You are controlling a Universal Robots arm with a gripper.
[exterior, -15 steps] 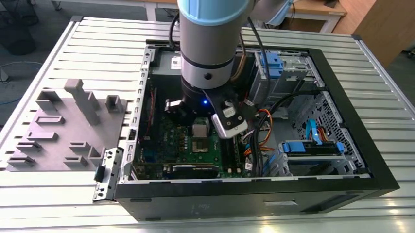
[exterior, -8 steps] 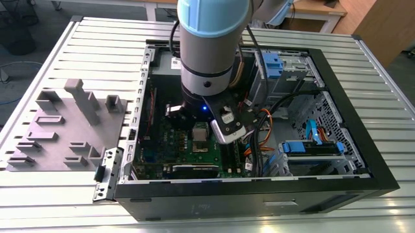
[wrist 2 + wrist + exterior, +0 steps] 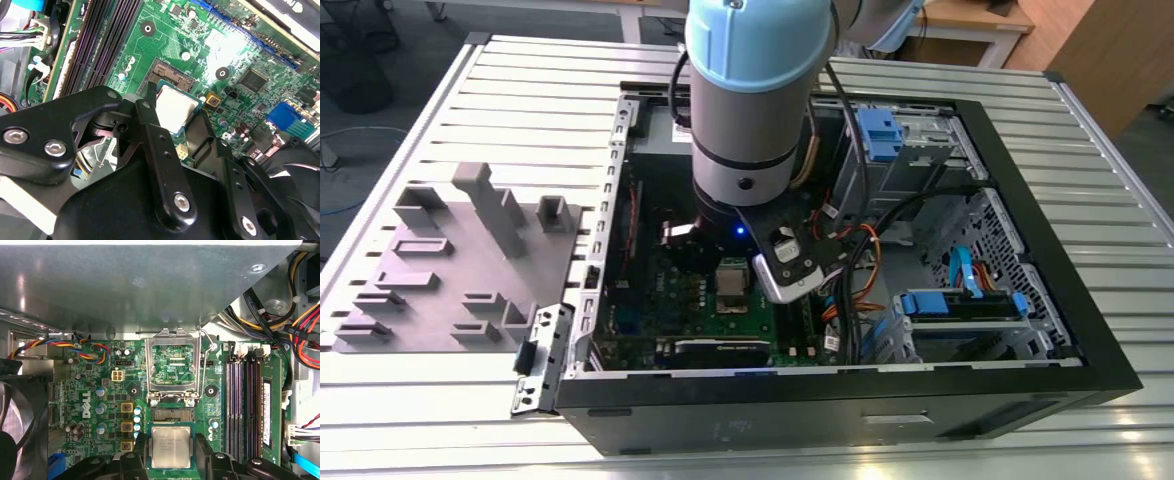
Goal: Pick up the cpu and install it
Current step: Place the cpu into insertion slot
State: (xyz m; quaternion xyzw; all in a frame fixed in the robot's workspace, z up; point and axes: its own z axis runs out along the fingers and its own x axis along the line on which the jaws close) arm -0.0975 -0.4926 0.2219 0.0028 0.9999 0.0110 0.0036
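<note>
We see the gripper (image 3: 170, 454) closed narrowly on the cpu (image 3: 171, 444), with a black finger (image 3: 132, 465) against each of two opposite edges and the metal top facing the wrist. The cpu hangs just beside the open socket (image 3: 172, 414), not yet seated in it. On the socket's far side its retention frame (image 3: 173, 365) stands lifted above the green motherboard (image 3: 100, 390).

- On my exterior view, a slatted metal table (image 3: 440, 400) carries an open black computer case (image 3: 854, 415).
- A grey moulded fixture (image 3: 467, 260) sits just beside the case, on the exterior view's left.
- Inside I see a green motherboard (image 3: 65, 400) with long black memory slots (image 3: 242, 405).
- A blue drive caddy (image 3: 961, 305) and orange cables (image 3: 307, 315) lie near the board.
</note>
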